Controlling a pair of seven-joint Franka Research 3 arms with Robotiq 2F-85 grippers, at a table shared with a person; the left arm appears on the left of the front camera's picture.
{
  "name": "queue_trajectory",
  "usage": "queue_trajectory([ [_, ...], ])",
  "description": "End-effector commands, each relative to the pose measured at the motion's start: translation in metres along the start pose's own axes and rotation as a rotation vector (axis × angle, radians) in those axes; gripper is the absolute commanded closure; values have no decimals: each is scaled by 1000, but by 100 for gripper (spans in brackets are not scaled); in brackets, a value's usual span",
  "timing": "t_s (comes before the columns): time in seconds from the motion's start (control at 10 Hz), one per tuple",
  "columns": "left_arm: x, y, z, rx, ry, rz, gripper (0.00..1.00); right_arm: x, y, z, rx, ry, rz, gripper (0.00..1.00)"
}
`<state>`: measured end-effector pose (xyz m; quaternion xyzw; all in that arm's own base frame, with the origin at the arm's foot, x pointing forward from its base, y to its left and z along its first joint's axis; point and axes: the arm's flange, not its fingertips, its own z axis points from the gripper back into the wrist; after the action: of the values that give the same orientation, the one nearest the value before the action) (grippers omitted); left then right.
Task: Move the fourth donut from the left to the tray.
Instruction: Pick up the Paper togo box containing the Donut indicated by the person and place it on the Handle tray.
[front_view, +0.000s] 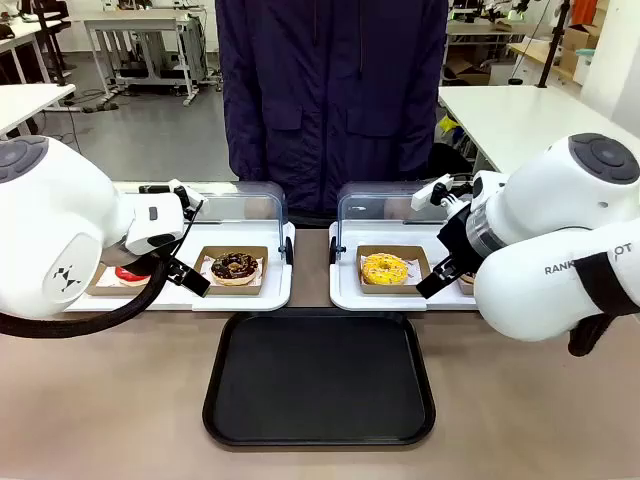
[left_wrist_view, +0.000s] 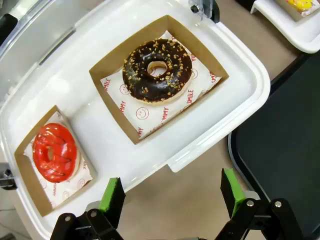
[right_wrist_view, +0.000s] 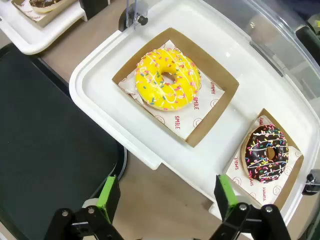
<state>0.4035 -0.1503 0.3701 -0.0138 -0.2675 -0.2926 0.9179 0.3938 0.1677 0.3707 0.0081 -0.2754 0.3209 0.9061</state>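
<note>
The fourth donut is dark chocolate with white streaks and coloured sprinkles. It lies in a small brown dish at the right end of a white tray. My right gripper hangs open above the near rim of that white tray, and the donut is ahead and to the right of its fingers. The black tray lies flat at the table's front middle, and its dark surface is to the left of the right gripper. My left gripper is open over the table beside the other white tray, holding nothing.
A yellow sprinkled donut sits in its dish beside the fourth one. The left white tray holds a crumb-topped chocolate donut and a red donut. Clear domed lids stand open behind. A person in a dark coat stands across the table.
</note>
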Motion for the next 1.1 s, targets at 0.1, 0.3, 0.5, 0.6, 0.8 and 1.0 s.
queue_trajectory([
  [0.1,0,0,0,0,0,0,0,0,0,0,0,0,0,0],
  [0.3,0,0,0,0,0,0,0,0,0,0,0,0,0,0],
  [0.5,0,0,0,0,0,0,0,0,0,0,0,0,0,0],
  [0.6,0,0,0,0,0,0,0,0,0,0,0,0,0,0],
  [0.8,0,0,0,0,0,0,0,0,0,0,0,0,0,0],
  [1.0,12,11,22,-34,-17,13,0,16,-10,23,6,-18,-7,0],
])
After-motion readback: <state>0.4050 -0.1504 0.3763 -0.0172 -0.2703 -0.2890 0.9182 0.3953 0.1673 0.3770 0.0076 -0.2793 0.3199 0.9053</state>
